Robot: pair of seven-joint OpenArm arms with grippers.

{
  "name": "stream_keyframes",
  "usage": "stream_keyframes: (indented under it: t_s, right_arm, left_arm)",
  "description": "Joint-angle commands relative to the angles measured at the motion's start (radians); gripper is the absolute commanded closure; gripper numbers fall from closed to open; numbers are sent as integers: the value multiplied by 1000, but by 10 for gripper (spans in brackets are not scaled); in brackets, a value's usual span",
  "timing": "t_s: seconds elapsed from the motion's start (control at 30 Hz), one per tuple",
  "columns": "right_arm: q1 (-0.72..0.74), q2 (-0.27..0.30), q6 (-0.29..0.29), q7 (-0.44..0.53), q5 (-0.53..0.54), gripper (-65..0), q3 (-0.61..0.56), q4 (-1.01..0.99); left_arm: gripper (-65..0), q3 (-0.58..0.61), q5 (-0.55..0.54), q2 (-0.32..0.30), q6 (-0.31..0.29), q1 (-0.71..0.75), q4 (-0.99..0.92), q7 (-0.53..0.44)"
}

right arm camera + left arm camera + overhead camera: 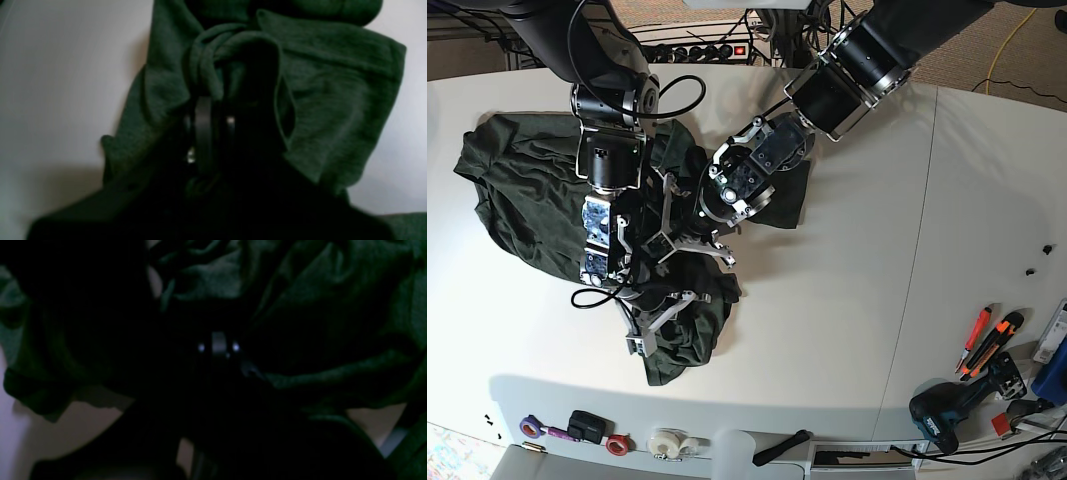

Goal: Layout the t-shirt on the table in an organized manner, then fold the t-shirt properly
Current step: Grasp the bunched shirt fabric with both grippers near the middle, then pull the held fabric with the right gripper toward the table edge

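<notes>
The dark green t-shirt (527,200) lies crumpled on the left half of the white table (847,300). Both arms reach down into its bunched right part. My right gripper (655,315) is at the shirt's front lobe; in the right wrist view the gripper (233,66) is shut, with a gathered fold of the t-shirt (333,100) wrapped around its tips above the table (50,83). My left gripper (695,245) sits just behind it. The left wrist view is very dark: the gripper (218,340) looks shut amid t-shirt (317,306) folds, with the table (66,433) below.
Tape rolls (667,440) and a small black item (585,425) line the front edge. Orange-handled cutters (982,340) and a drill (952,410) lie at the right front. A seam (917,250) crosses the tabletop. A power strip (697,48) sits behind the table.
</notes>
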Motion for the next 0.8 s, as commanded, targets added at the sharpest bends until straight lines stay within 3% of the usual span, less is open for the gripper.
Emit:
stream_keyframes:
  t_s: [0.0,0.2,0.33,0.77]
  right_arm:
    - [37,2,1,45,10,0,-1,17]
    - [120,22,-5,51,-31,0,-1,17]
    - [189,46,-43,51,-66,0,-1,17]
    - [272,148,-90,92,-120,0,-1,17]
  left_arm:
    - [-8,12,4,14,-57,33,-28,178]
    - [-8,12,3,8,-57,33,-28,178]
    - [-8,12,3,-21,-65,33,-28,178]
    - [-8,12,-8,-109,-68,33,-28,177]
